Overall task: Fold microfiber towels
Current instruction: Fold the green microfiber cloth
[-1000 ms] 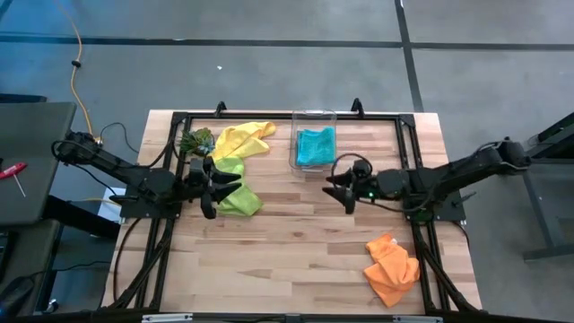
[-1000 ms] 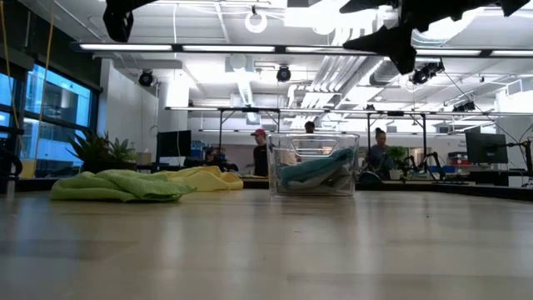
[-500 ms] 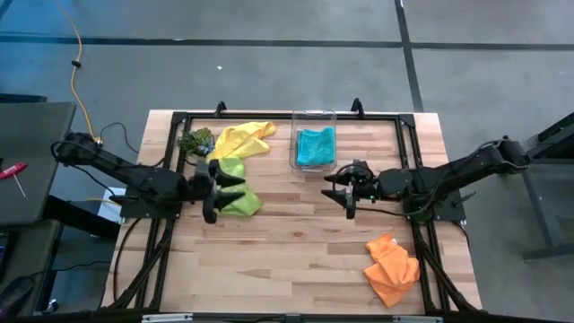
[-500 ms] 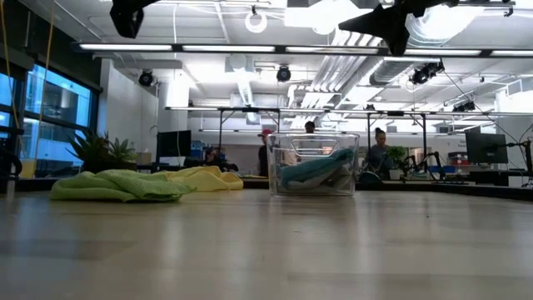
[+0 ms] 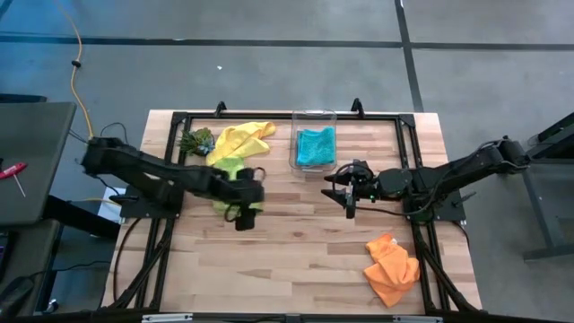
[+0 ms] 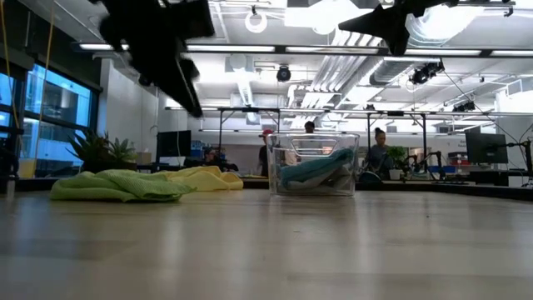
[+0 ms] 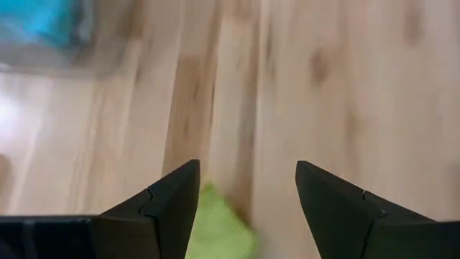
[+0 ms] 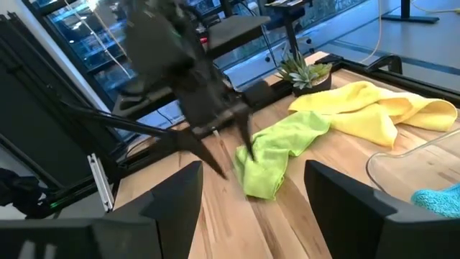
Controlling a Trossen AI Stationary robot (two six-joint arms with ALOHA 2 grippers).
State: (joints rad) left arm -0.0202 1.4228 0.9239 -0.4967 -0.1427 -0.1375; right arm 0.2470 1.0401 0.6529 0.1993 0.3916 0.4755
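Note:
Near the table's left, the lime green towel [image 5: 226, 169] lies crumpled on the wood. My left gripper [image 5: 242, 218] hangs open above its near right corner [image 7: 215, 224], fingers slanting down and well clear of it in the low view [image 6: 187, 96]. Behind the lime towel lies the yellow towel [image 5: 240, 139], also crumpled. The teal towel [image 5: 315, 146] sits inside the clear box [image 5: 314, 115]. Near the right front corner, the orange towel [image 5: 391, 269] lies bunched. My right gripper [image 5: 339, 196] waits open above mid-table, pointing toward the left arm.
A small leafy plant [image 5: 196, 141] stands at the far left beside the yellow towel. A black frame [image 5: 269, 116] runs along the table's edges. Bare wood lies between the two grippers and toward the near edge. People and desks show in the room beyond the table.
My left gripper has swung toward the table's right and near edges and come down. It has tipped from nearly level to slanting down, and now stands over the lime towel's near right corner. The towels have kept still.

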